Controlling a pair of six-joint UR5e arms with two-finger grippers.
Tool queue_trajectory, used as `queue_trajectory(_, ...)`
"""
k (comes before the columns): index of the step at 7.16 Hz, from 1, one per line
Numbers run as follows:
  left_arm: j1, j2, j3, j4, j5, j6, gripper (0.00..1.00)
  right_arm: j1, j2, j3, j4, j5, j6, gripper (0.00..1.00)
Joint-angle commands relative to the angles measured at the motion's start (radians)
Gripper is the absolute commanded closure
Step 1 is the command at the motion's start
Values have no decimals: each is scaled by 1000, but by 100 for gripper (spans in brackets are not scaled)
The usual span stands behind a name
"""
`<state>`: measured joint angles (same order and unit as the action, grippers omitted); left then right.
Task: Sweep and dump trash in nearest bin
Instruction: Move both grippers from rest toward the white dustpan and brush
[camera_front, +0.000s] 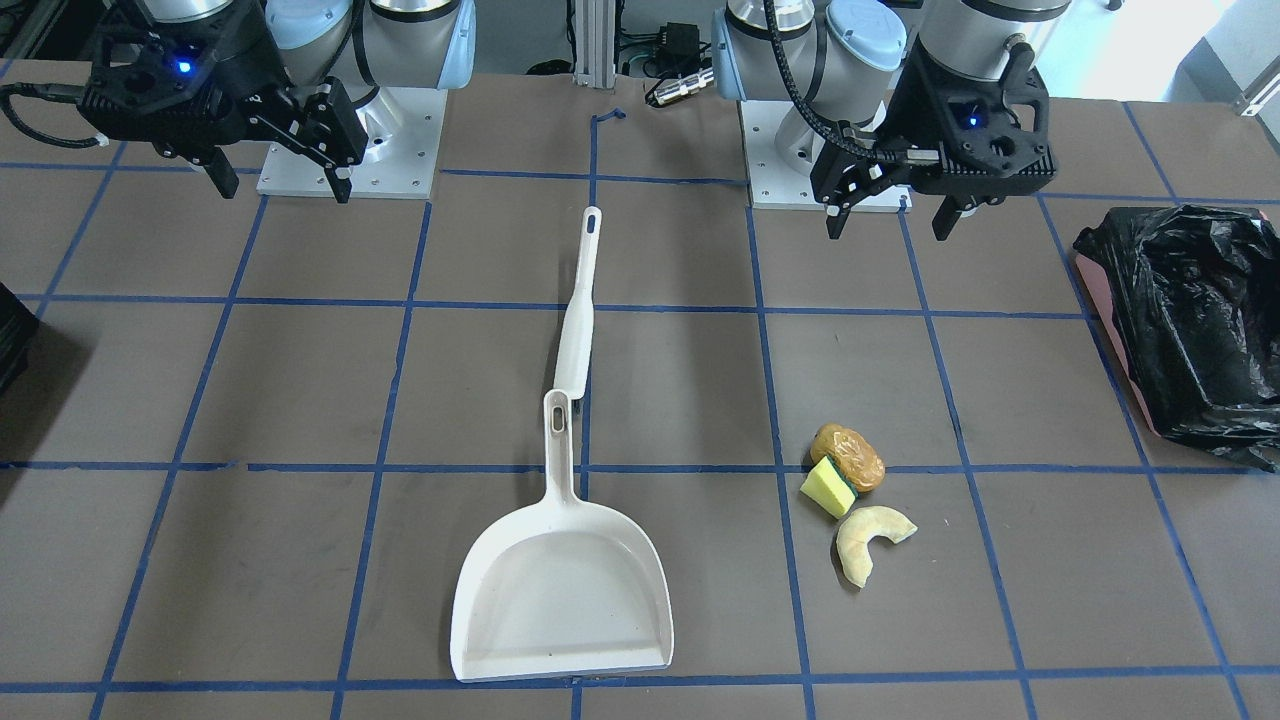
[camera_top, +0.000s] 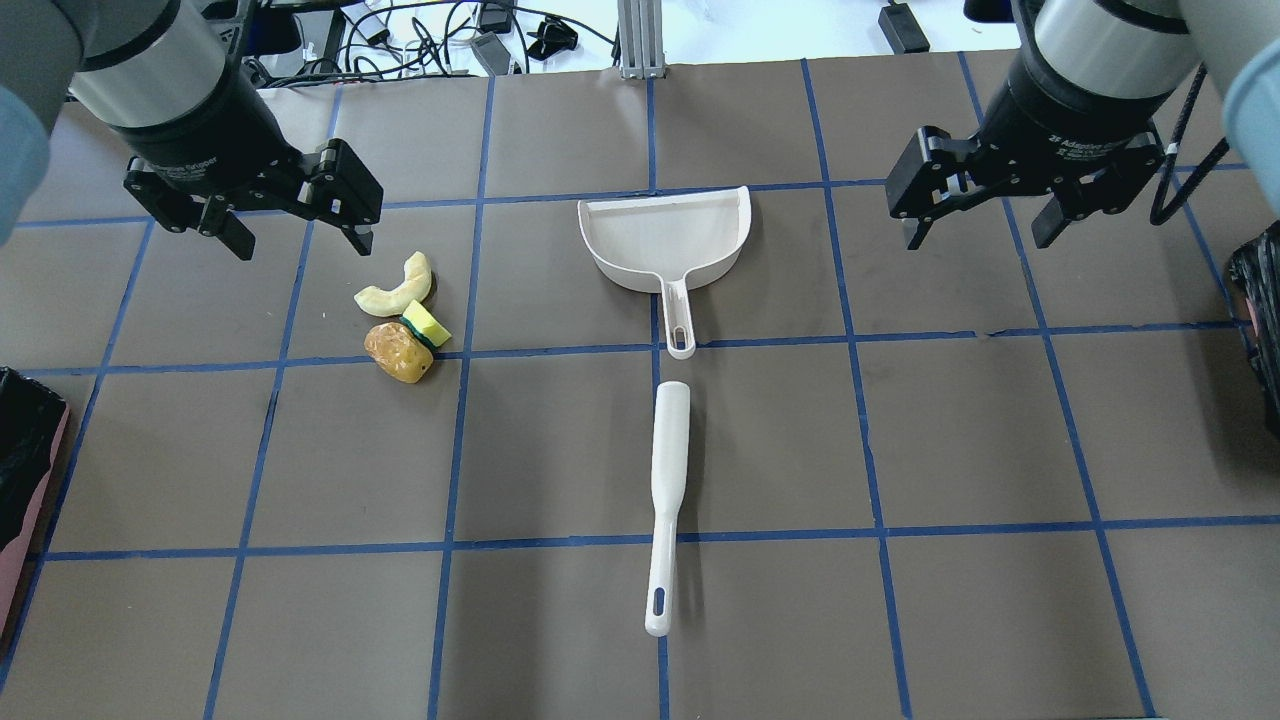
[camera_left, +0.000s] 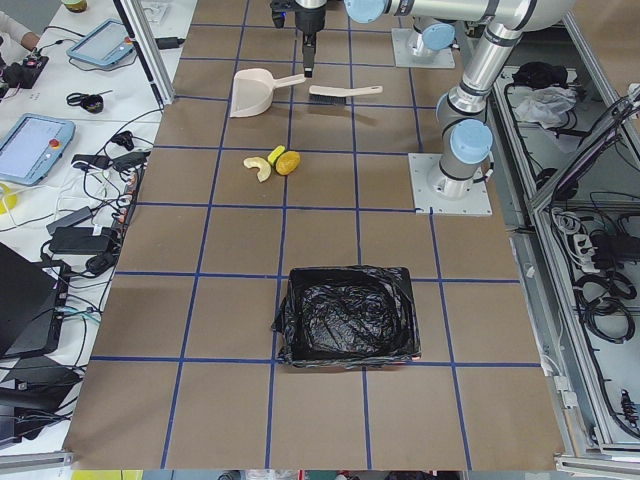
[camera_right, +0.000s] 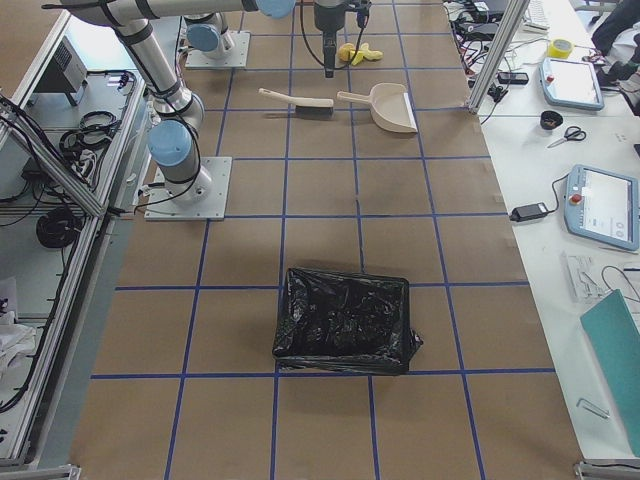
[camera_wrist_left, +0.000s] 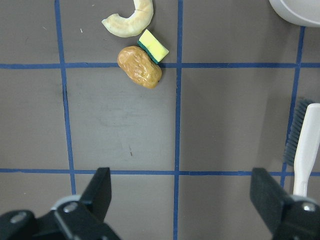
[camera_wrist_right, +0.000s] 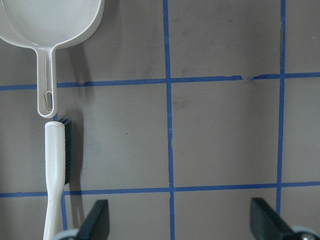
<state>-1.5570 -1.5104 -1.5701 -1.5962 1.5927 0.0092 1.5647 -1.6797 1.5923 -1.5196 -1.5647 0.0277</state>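
Gaping wide, holding nothing: left gripper (camera_top: 300, 235) and right gripper (camera_top: 978, 235), the latter lettered "2F Adaptive" in white.

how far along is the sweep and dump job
Nothing looks done: the three trash pieces lie unswept, the dustpan is empty and the brush lies untouched. Nothing is in hand: the left gripper and right gripper hover open. Still left: sweep, then tip into the bin on the left arm's side.
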Motion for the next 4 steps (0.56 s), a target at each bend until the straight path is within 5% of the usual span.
queue_trajectory(1,0,-1,-2,-1,0,0,0,0,0,0,-1,0,-3,0)
queue_trajectory(4,5,-7,-2,-2,0,0,0,3,-2,9,15,8,-5,1)
